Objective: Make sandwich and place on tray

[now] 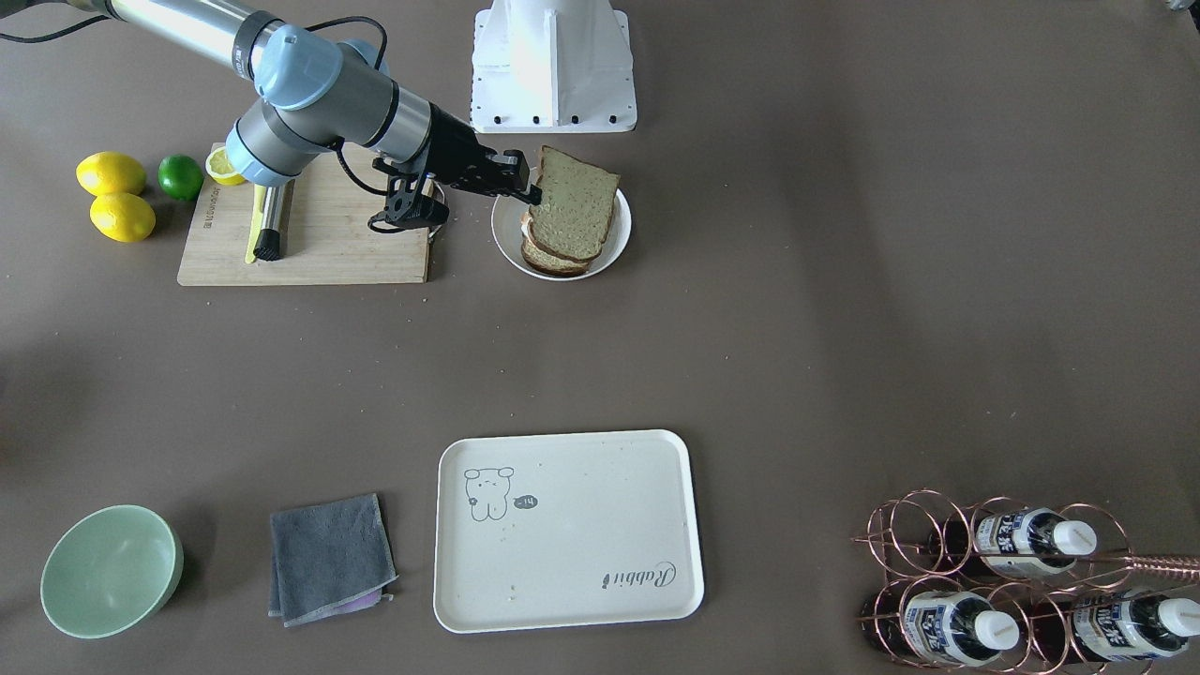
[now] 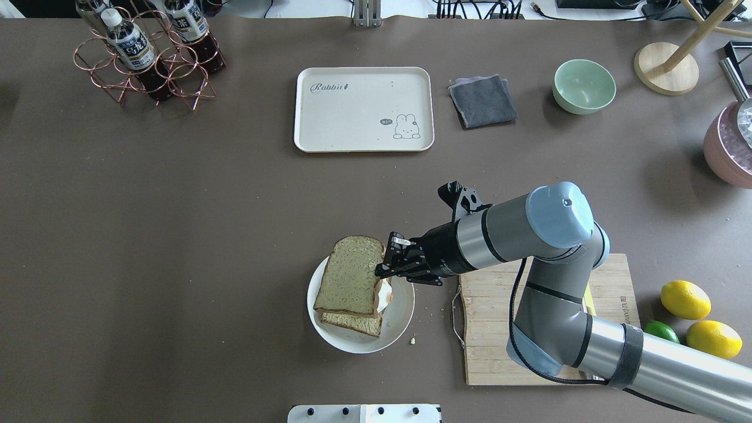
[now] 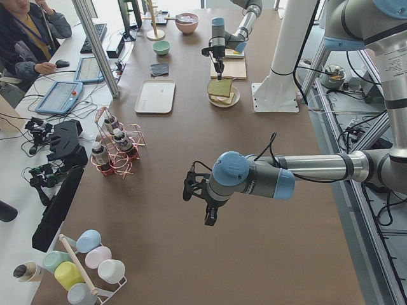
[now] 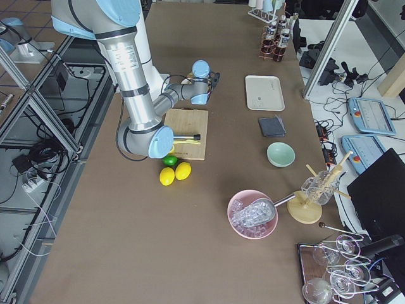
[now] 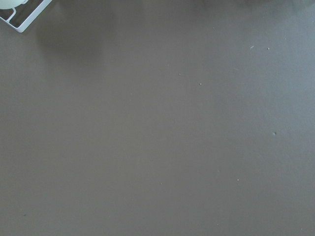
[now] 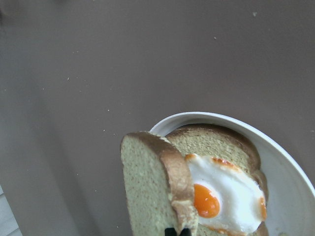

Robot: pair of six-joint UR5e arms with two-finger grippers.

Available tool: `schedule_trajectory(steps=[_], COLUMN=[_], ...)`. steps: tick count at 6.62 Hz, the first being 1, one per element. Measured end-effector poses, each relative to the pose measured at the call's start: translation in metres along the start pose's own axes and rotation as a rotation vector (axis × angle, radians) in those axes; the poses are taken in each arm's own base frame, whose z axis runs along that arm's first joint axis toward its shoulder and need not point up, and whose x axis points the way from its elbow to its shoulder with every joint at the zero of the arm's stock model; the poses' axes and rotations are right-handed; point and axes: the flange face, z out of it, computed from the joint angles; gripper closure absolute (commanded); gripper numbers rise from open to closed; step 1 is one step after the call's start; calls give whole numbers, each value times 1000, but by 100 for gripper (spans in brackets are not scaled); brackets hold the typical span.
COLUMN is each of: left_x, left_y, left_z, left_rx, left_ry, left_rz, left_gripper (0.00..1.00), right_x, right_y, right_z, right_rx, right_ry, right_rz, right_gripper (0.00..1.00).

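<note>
Because the right gripper (image 2: 386,262) has only the crust edge of the top slice (image 2: 351,275) nipped between its jaws, the likeliest trouble is that the slice pivots or slips out of that narrow grip and lands askew, hanging off the egg (image 6: 224,199) instead of covering it. A hasty release from this tilt could also nudge the egg off the bottom slice (image 2: 351,322), and a lopsided stack would be hard to carry to the tray (image 2: 364,108) in one piece. The top slice hangs tilted, its gripped side raised and its far side low over the white plate (image 2: 359,346), where the bottom slice and egg lie. The tray sits well apart across the table, with no sandwich on it yet. The right arm reaches in over the cutting board (image 2: 499,329), wrist tilted and fingers slanting down at the plate. The left gripper (image 3: 189,189) hangs over the table far from the plate and shows only from the side camera, so I cannot tell how its jaws stand.
</note>
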Motion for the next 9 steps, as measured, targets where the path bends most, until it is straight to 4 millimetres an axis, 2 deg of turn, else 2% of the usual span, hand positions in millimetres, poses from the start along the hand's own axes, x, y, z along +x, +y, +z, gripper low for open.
schedule_trajectory(steps=[2, 3, 4, 5, 6, 8, 9], left_x=[0, 1, 1, 1, 1, 1, 10], left_y=[-1, -2, -2, -3, -3, -4, -13], left_z=[0, 0, -1, -1, -1, -1, 1], left_rx=[1, 2, 3, 3, 3, 3, 1], left_ry=[0, 0, 0, 0, -1, 0, 14], left_rz=[-1, -2, -1, -2, -2, -7, -14], left_gripper=[3, 2, 2, 3, 2, 3, 3], right_x=[28, 35, 40, 44, 48, 48, 45], right_y=[5, 8, 13, 15, 15, 15, 6], right_z=[12, 18, 24, 26, 26, 24, 14], right_rx=[4, 5, 8, 7, 6, 6, 12], right_ry=[-21, -34, -40, -41, -38, -40, -42], right_rz=[23, 26, 26, 23, 20, -2, -16], right_gripper=[100, 100, 64, 8, 0, 0, 0])
